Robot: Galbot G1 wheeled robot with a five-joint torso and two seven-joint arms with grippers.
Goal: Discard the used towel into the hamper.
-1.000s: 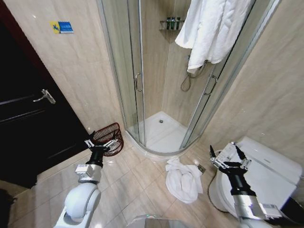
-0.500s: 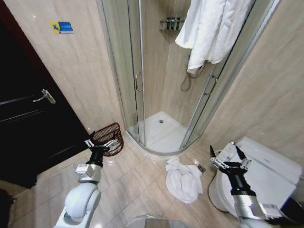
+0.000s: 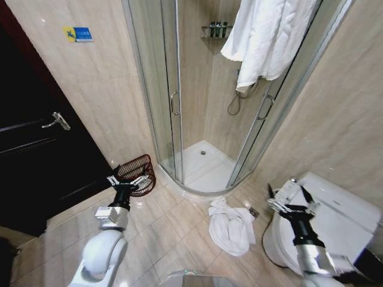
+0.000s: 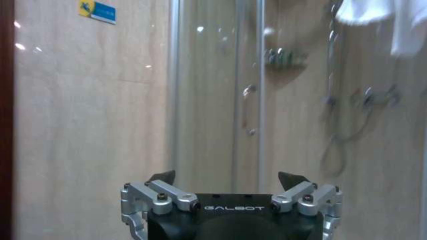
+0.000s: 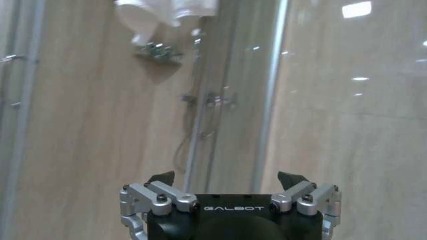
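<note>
Left gripper (image 3: 127, 180) raised before hamper (image 3: 137, 173), jaws apart; right gripper (image 3: 291, 199) raised, jaws apart.

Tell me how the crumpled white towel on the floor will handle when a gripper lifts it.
The towel lies in a loose, folded heap on the tiles, so it is probably floppy and will drape and trail below a pinch. Its thick folds suggest some bulk, so one grasp may gather only part. Both the left gripper and right gripper are open, holding nothing.
</note>
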